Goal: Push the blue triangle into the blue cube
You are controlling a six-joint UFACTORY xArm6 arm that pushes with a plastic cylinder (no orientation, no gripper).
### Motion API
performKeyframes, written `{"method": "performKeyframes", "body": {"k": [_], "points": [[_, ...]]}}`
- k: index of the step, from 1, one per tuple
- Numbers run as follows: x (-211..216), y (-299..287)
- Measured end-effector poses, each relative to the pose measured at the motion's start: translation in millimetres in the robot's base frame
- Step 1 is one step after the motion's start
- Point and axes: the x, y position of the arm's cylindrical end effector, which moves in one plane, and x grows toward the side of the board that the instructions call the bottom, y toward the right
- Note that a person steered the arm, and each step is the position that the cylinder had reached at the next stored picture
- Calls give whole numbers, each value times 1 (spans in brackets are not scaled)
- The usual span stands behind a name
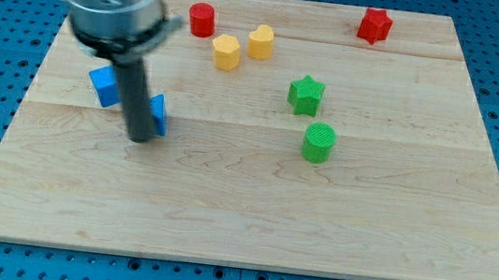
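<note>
Camera view, my tip (140, 137) touching blue triangle (158, 114), blue cube (103, 85) just left.

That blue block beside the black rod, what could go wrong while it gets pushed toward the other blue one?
1. My tip sits at the blue triangle's lower left edge and partly hides it; an off-centre push could spin it or let it slip past.
2. The blue cube lies close by at the view's upper left, so a hard shove might knock it toward the board's edge.
</note>
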Motion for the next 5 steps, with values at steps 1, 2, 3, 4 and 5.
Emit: {"method": "performKeyframes", "body": {"k": [1,2,3,4,5], "points": [[-2,11],[24,74],[4,82],[-11,10],[23,57]]}}
